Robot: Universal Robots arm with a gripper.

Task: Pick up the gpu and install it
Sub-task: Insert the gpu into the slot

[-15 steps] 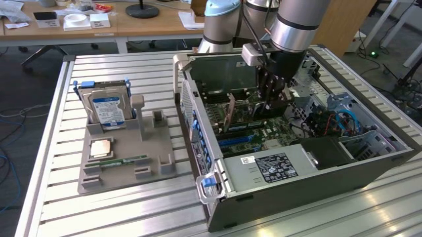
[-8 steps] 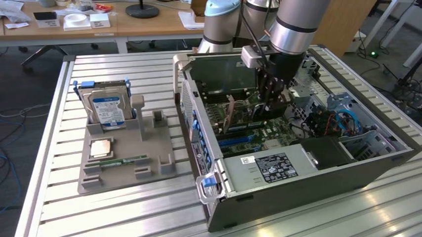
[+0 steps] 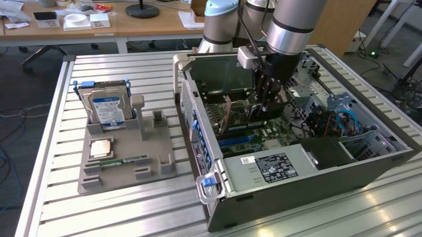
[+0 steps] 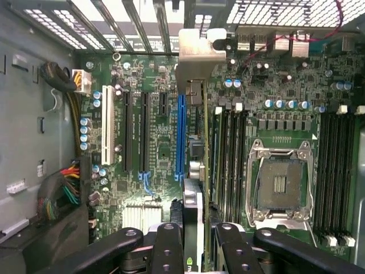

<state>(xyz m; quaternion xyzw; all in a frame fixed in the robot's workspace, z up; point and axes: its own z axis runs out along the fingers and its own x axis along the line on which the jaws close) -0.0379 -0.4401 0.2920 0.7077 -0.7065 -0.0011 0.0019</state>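
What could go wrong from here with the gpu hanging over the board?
1. In the wrist view the gpu, clamped in the gripper, looks offset from the blue slot toward the black memory slots. Pressing down there could miss the slot, though the viewing angle may exaggerate the offset.
2. Its metal bracket sits close to the case's rear slats and might catch on them.

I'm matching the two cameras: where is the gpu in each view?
Exterior view: gpu inside the computer case, below the fingers, above the motherboard.
Wrist view: gpu edge-on, one end between the fingers, right beside the blue slot.
Shared landmark: the blue slot on the motherboard.
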